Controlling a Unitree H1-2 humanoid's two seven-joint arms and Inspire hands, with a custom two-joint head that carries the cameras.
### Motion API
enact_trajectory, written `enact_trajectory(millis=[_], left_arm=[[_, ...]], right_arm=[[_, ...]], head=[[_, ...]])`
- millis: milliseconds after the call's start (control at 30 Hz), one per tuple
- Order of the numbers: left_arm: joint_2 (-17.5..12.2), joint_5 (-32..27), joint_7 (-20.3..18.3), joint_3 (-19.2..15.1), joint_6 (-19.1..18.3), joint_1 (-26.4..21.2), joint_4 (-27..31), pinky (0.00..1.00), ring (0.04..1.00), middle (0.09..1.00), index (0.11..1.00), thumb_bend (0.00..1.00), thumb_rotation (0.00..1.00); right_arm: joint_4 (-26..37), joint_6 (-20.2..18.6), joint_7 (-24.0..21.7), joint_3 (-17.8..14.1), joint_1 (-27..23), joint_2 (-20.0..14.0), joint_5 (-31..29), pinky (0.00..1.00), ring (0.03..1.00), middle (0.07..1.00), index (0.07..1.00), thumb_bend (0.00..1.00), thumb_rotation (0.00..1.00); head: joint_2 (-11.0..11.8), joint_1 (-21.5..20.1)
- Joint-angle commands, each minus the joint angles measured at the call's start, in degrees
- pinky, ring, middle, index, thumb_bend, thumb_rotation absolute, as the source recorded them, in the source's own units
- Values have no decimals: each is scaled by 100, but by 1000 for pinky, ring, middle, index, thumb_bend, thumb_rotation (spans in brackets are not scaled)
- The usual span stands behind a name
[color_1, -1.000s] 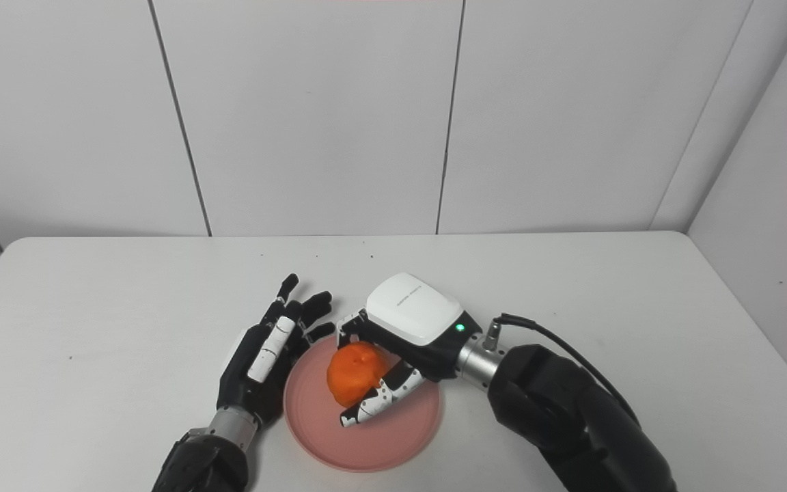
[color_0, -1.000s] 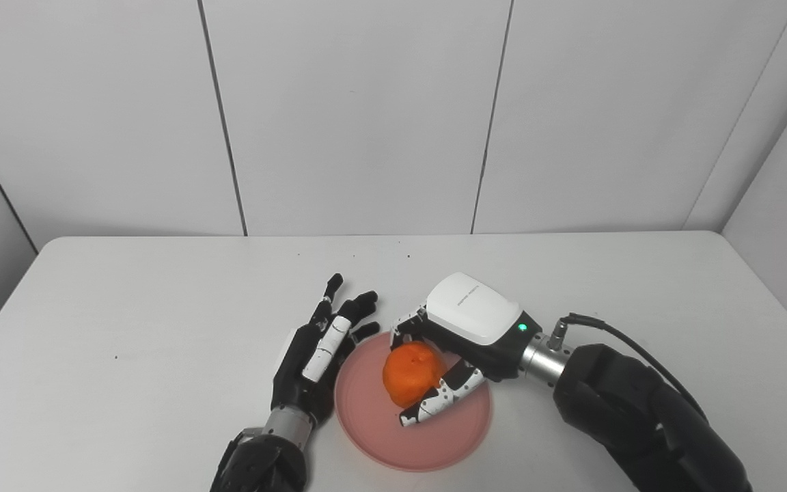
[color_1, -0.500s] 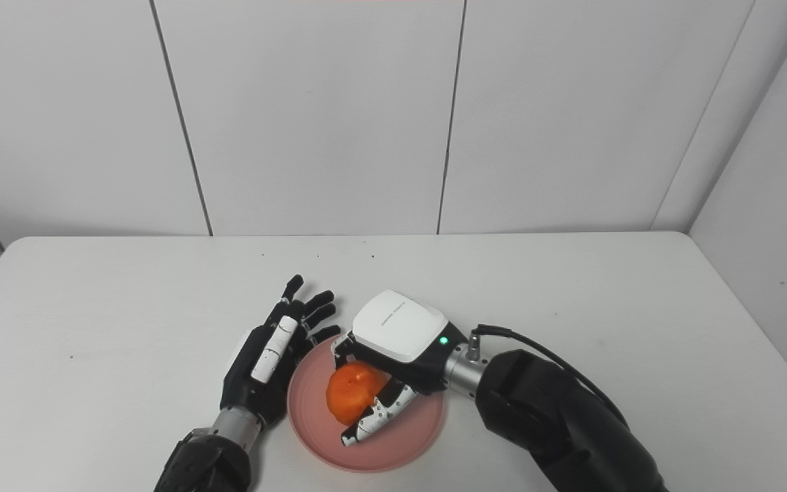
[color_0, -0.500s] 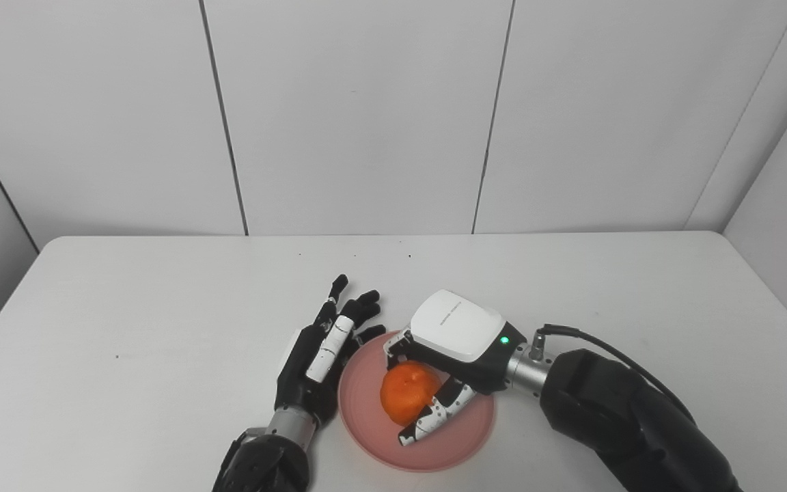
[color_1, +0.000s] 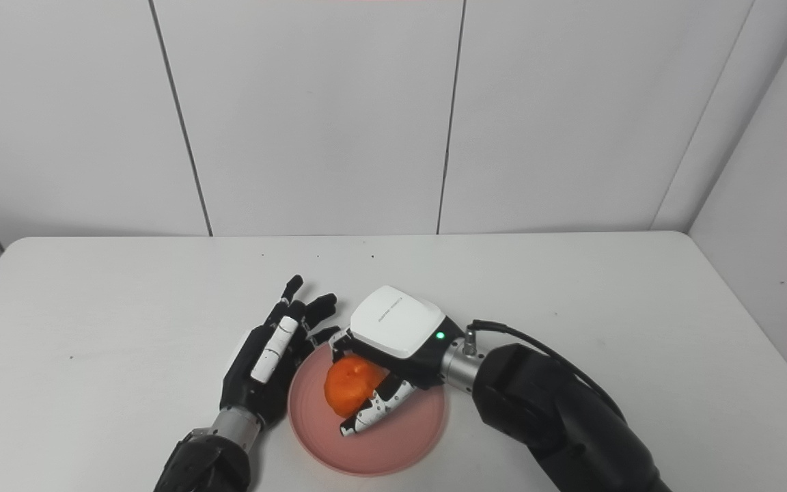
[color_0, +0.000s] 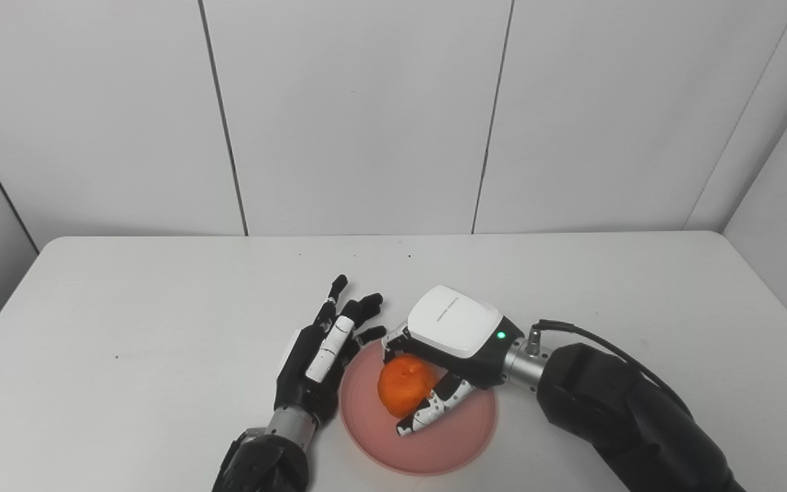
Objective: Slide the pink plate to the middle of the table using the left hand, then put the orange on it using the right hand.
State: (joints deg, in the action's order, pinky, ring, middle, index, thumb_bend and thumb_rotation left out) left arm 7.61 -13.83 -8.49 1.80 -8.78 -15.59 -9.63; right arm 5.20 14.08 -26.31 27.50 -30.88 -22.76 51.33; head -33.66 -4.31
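The pink plate point(color_0: 458, 447) lies on the white table near its front edge, about midway across. Over the plate's middle, my right hand point(color_0: 451, 342) is shut on the orange point(color_0: 402, 386); the white-backed palm is behind and to the right of the fruit and the thumb wraps under it. I cannot tell whether the orange touches the plate. My left hand point(color_0: 322, 355) rests open on the table against the plate's left rim, fingers stretched away from me. In the right eye view the orange point(color_1: 349, 384) shows beside the right palm point(color_1: 397, 335).
The white table point(color_0: 161, 307) reaches back to a panelled white wall. Nothing else stands on it.
My right hand has sunk and shifted slightly left with the orange, bringing it lower over the plate. The left hand has stayed in place beside the rim.
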Motion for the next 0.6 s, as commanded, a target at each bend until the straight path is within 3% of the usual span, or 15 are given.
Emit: enact_trajectory(millis=[0, 233, 467, 567], left_arm=[[53, -84, 53, -43, -313, 130, -120, 766, 875, 796, 997, 838, 586], [45, -125, 68, -40, -310, 120, -148, 798, 876, 847, 1000, 863, 581], [43, -90, 82, -23, -293, 126, -133, 744, 862, 818, 1000, 834, 587], [53, -96, 79, -22, -280, 128, -126, 741, 864, 809, 1000, 823, 588]], right_arm=[[119, 103, 31, -83, -268, -46, -28, 251, 330, 469, 545, 538, 677], [116, 69, -177, -84, -303, -62, -76, 295, 379, 501, 604, 580, 732], [99, 2, -323, -147, -313, -29, -83, 427, 535, 631, 708, 746, 811], [74, 29, -312, -156, -319, -32, -74, 439, 542, 640, 713, 765, 818]], head=[[0, 4], [0, 5], [5, 17], [6, 22]])
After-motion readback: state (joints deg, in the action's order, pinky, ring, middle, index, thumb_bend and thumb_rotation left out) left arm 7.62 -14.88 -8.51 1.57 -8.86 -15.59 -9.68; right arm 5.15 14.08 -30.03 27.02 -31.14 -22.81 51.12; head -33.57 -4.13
